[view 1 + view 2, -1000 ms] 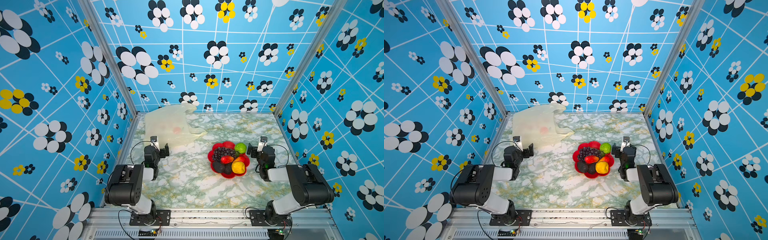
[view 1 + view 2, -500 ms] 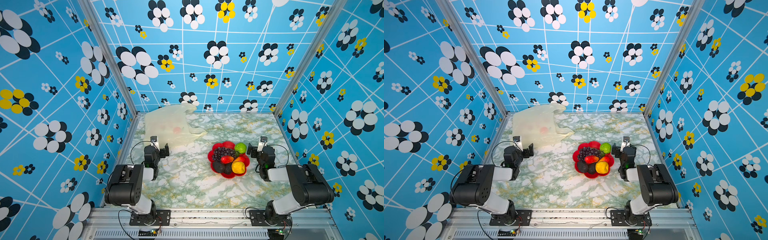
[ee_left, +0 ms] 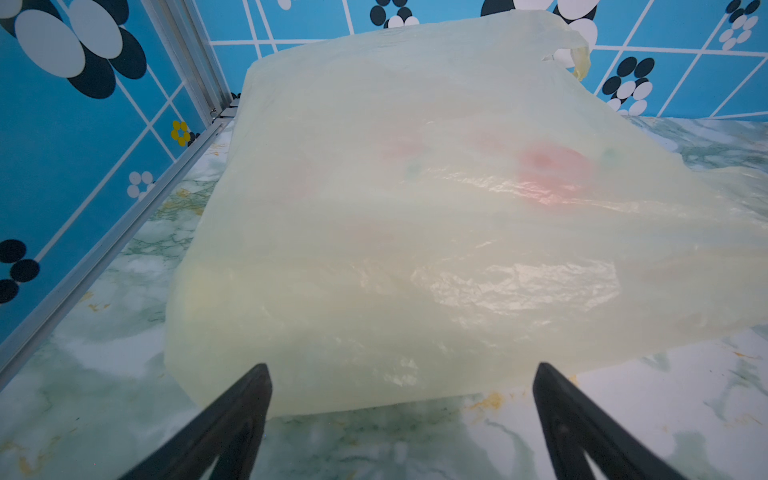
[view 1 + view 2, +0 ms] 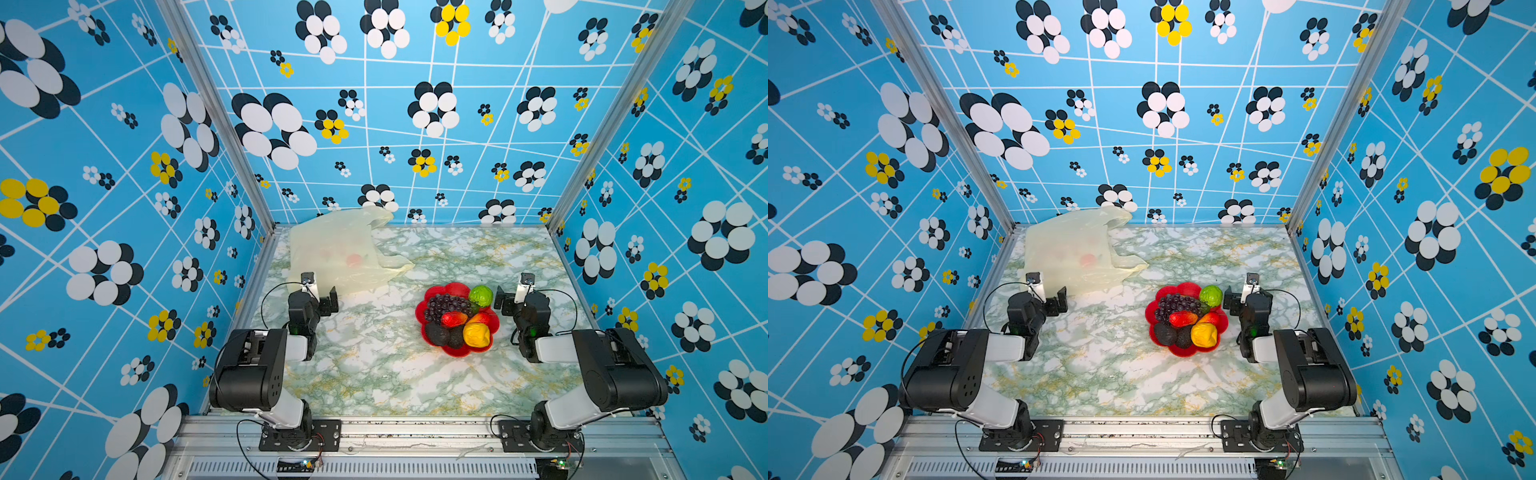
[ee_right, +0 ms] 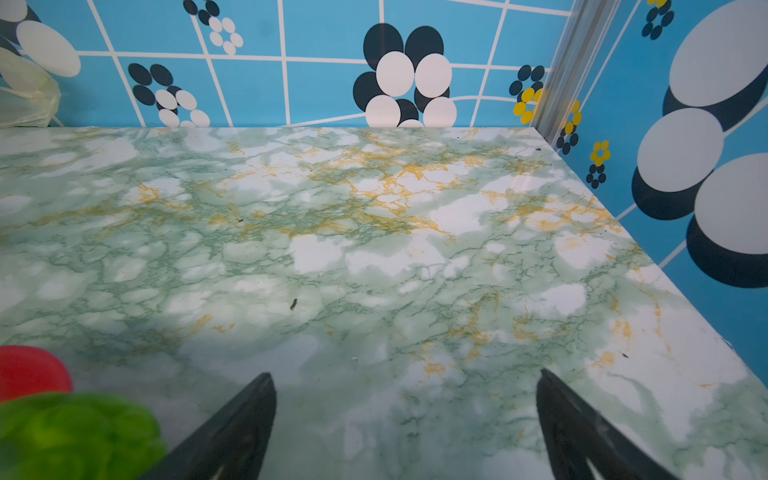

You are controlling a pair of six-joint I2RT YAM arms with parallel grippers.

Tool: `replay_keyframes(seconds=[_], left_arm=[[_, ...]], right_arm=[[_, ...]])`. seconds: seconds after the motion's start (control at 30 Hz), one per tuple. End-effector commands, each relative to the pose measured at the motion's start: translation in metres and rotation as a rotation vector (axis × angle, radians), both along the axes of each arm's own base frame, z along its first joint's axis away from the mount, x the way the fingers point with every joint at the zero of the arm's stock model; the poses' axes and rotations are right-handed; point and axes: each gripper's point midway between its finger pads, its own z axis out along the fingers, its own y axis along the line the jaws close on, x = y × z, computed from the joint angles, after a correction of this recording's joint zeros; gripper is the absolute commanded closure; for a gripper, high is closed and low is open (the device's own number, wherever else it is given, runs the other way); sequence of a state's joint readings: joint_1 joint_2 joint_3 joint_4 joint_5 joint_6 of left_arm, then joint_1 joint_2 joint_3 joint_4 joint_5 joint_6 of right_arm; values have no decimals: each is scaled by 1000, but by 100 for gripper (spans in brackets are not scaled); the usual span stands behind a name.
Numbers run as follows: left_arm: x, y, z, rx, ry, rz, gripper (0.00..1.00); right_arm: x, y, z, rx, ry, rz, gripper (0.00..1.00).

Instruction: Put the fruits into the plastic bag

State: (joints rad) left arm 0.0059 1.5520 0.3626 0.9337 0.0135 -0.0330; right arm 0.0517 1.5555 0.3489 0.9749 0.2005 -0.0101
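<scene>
While our left tool (image 3: 401, 374) hangs wide open and empty just short of the plastic bag (image 4: 340, 253), which we see lying in the table's (image 4: 374, 374) far left corner, our right tool (image 5: 405, 378) is equally open and empty, right beside the red plate (image 4: 459, 352) holding all the fruits (image 4: 455, 318).

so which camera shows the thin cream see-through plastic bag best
The left wrist view: the thin cream see-through plastic bag fills the frame, crinkles and faint orange prints plain, one edge cropped. Both top views show it almost whole but small. The right wrist view catches only a scrap.
</scene>
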Motion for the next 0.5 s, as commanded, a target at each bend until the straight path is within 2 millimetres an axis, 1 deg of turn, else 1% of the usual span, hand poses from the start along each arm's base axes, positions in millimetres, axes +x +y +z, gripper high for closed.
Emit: replay_keyframes(seconds=[0.0, 0.17, 0.2, 0.27, 0.33, 0.4, 0.47], left_arm=[[3, -1, 6, 12, -12, -1, 1], [4, -1, 5, 18, -9, -1, 1], [4, -1, 8, 24, -15, 7, 1], [2, -3, 18, 39, -13, 6, 1], [-1, -3, 34, 57, -3, 24, 1], [-5, 1, 49, 65, -1, 66, 1], [-9, 7, 62, 27, 0, 119, 1]], right_arm=[[5, -2, 2, 17, 0, -10, 1], [4, -2, 2, 15, -4, -13, 1], [3, -3, 6, 11, -20, -16, 1], [-3, -11, 17, 18, -46, -64, 1], [-9, -18, 29, 19, -43, -109, 1], [-8, -24, 41, 17, -32, -145, 1], [-8, -28, 53, 27, -33, -173, 1]])
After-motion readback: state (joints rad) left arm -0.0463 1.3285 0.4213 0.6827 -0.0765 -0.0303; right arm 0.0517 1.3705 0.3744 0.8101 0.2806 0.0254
